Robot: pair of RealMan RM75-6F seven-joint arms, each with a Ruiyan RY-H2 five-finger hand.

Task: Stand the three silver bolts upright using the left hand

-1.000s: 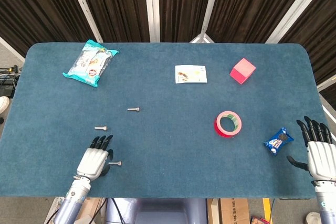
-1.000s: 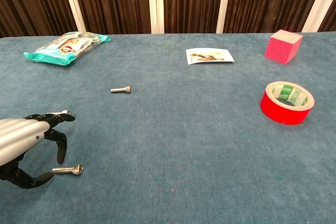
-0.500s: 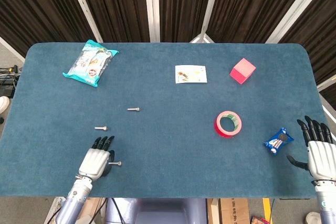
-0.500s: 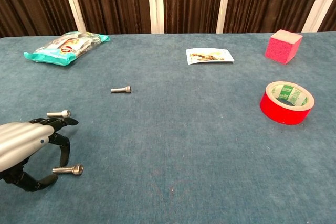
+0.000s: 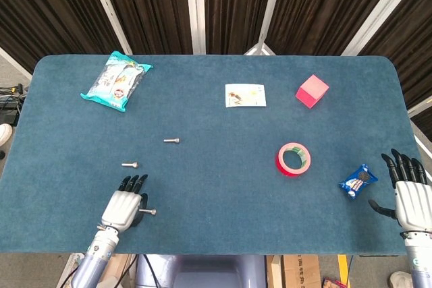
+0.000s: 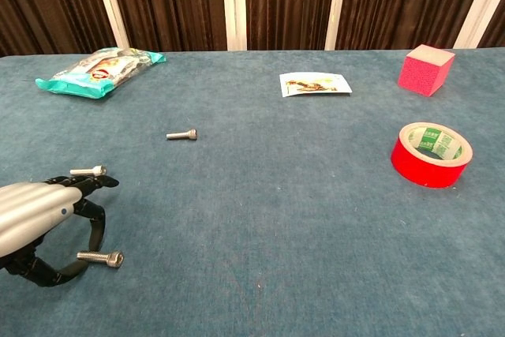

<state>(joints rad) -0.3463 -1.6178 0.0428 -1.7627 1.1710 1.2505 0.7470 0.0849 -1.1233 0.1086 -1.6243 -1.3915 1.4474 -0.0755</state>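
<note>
**A:** Drawn back a touch toward the near edge, the left hand (image 6: 35, 222) now arches right over the nearest bolt (image 6: 101, 258), where a second ago it sat a little further forward.

**B:** Is it holding it?

**A:** Yes, from what I can see. Thumb and fingers (image 6: 96, 230) are closed on the shaft with no gap showing, and the bolt lies flat on the table (image 6: 260, 219), head pointing right.

**B:** So how should it go about this?

**A:** I'd say pinch near the head end, lift the head, and let the flat head come down onto the cloth before letting go. Grip the middle and it will likely roll.

**B:** And the other two?

**A:** Both are lying flat: the second bolt (image 6: 87, 170) just past the fingertips, the third bolt (image 6: 181, 135) further out toward the middle.

**B:** Over on the right?

**A:** The right hand (image 5: 410, 197) rests at the table's edge, fingers spread, holding nothing.
</note>
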